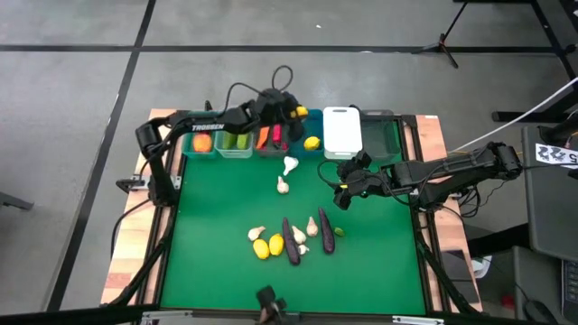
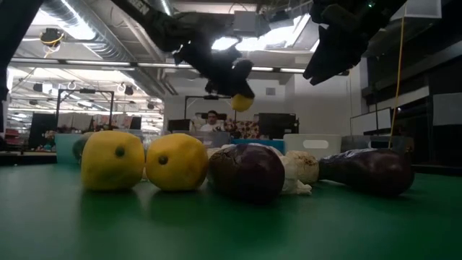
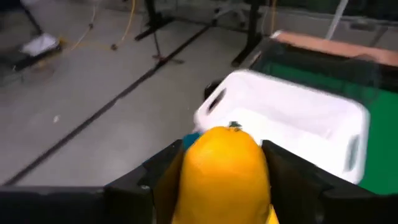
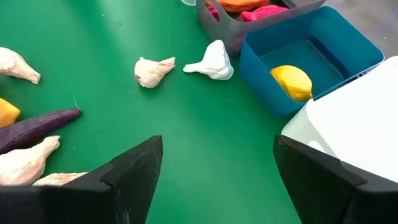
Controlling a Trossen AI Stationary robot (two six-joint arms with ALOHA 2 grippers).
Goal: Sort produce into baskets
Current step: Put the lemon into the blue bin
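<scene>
My left claw [image 3: 225, 186] clenched on smooth yellow toy lemon [image 3: 225, 168], held aloft above far row of bins, near blue rectangular plastic bin [image 4: 311, 59] and glossy white plastic bin [image 3: 292, 121]. Blue bin contains one lemon [image 4: 291, 82]. My right claw [image 4: 214, 180] released, fingers spread, hovering over green felt worktop [image 4: 205, 137]. Whitish knobbly garlic pieces [image 4: 153, 70] lie near blue bin.

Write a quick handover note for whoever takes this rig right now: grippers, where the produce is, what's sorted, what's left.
Left gripper: shut on a lemon, held above the bin row near the blue bin.
Right gripper: open, empty, over the mat near the white bin.
Done: one lemon in the blue bin; some produce already in the left-hand bins.
Left: two garlic near the bins, plus the pile of lemons, eggplants and garlic on the mat.
</scene>
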